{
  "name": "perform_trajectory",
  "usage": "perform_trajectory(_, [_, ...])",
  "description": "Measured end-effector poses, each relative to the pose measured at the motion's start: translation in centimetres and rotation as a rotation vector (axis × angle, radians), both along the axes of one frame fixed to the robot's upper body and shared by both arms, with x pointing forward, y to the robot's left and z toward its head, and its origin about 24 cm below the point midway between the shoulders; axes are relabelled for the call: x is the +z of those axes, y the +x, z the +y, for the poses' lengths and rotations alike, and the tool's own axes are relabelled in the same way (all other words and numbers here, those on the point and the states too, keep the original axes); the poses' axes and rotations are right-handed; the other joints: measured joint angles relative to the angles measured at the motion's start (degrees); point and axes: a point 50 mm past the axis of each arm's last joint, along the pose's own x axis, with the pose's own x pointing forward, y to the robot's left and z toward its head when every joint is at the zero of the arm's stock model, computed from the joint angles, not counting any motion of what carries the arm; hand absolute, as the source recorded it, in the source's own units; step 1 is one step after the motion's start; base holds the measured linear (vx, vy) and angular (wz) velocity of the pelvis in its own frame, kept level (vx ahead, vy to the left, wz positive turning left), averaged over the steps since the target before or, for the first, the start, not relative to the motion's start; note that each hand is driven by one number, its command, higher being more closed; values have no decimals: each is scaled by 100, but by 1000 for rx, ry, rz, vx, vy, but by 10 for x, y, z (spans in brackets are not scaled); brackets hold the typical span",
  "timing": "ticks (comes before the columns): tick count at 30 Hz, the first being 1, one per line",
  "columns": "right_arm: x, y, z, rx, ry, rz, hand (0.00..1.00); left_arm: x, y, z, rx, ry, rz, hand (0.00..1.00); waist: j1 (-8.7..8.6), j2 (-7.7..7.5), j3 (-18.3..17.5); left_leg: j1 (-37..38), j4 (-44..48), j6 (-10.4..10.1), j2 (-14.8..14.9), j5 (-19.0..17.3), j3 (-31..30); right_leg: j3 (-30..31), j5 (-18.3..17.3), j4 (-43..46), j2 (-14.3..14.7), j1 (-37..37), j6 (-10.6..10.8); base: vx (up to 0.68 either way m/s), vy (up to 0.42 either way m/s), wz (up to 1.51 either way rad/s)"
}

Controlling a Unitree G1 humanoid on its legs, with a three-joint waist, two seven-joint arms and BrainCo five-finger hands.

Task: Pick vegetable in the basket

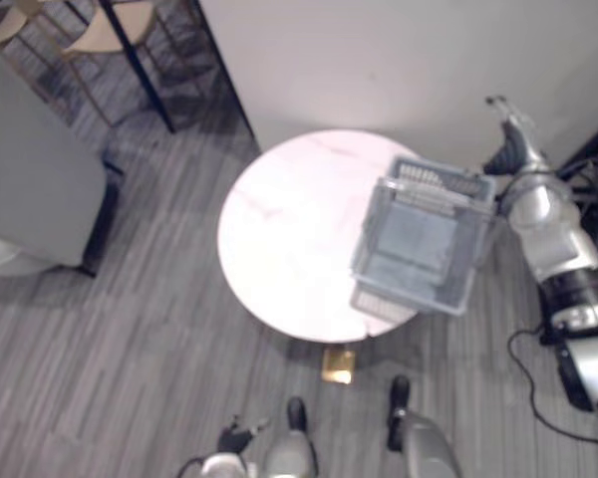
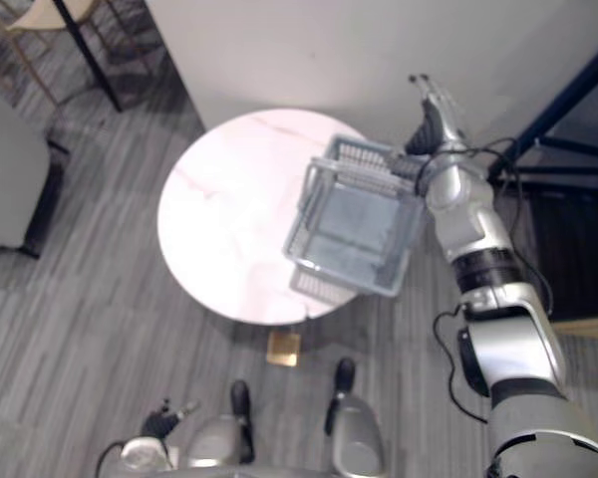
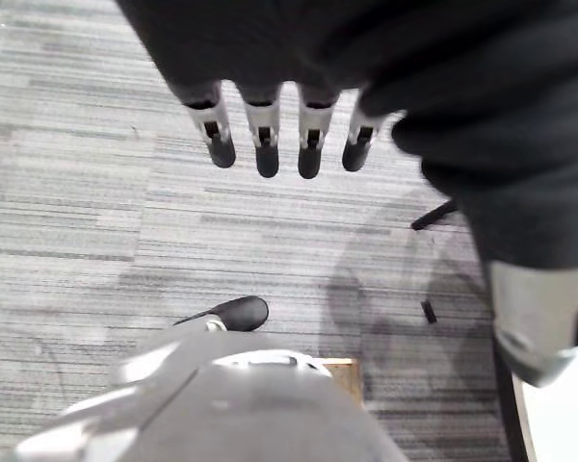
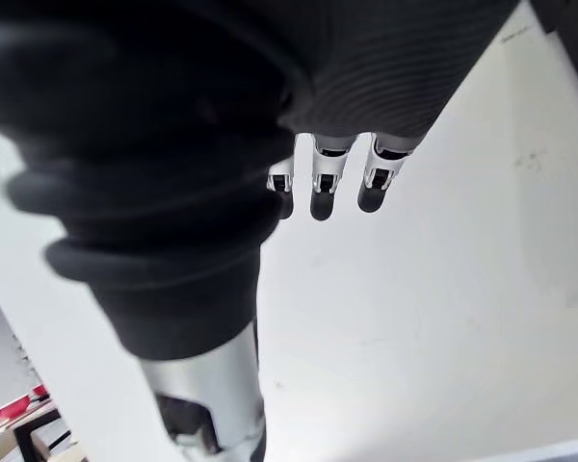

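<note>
Contents of the tilted grey basket [image 1: 419,239], at the round table's [image 1: 289,229] 4 o'clock edge, are indistinct. The right hand [image 2: 434,118] and left hand [image 3: 266,144] have straight fingers and hold nothing.

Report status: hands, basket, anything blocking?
Left hand low, open. Right hand raised by wall, open. Basket at right forearm over table edge, looks empty. Nothing blocking.

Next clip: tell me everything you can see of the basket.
The basket is pale grey translucent plastic, rectangular, with slotted walls and a handle folded across its top. It looks empty. It sits askew over the right edge of the round table, overhanging it, its far corner against the wrist of the right hand; whether the arm bears it is unclear.
</note>
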Motion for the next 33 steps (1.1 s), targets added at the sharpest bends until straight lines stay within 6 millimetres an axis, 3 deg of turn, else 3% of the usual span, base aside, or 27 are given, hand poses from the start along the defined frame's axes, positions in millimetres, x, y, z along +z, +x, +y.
perform_trajectory(3, [-7,4,-2,-17,11,36,0,0,0,1,5,10,-1,0,77,26,92,-111,-7,16,-33,19,-22,-21,86,-119,-16,-44,-18,3,13,8])
perform_trajectory(8, [2,10,-6,-49,24,35,0,2,4,-1,-6,11,-13,0,67,148,312,-306,-21,31,-78,58,-39,-34,293,-439,-17,-59,-5,-4,3,2])
perform_trajectory(13, [-9,11,-22,-120,62,93,0,4,13,-5,-42,10,-40,0,57,214,441,-416,-44,31,-91,107,-136,-108,346,-532,-25,-113,-18,10,-8,9])
perform_trajectory(16, [6,14,-27,-141,109,69,0,9,25,-7,-58,12,-83,0,47,281,636,-591,-103,40,-114,192,-126,-88,456,-598,-31,-295,-46,-13,-3,-2])
perform_trajectory(17, [13,16,-26,-141,115,48,100,10,28,-7,-64,15,-90,0,53,313,715,-646,-103,38,-118,210,-108,-63,495,-618,-27,-355,-55,-32,-9,-3])
perform_trajectory(24, [28,18,-18,-135,107,-18,100,14,47,-19,-137,11,-116,0,95,375,764,-905,-5,38,-84,215,-135,-42,574,-718,25,-493,-79,-11,-6,-2])
perform_trajectory(29, [25,22,-6,-119,60,-8,100,18,56,-22,-146,23,-148,0,112,376,764,-906,7,30,-49,225,-156,-46,574,-707,61,-496,-79,0,0,0])
perform_trajectory(33, [16,22,-13,-149,52,44,100,20,59,-24,-146,24,-160,0,98,380,766,-790,42,22,-27,235,-313,-183,567,-702,62,-293,-87,22,0,16])
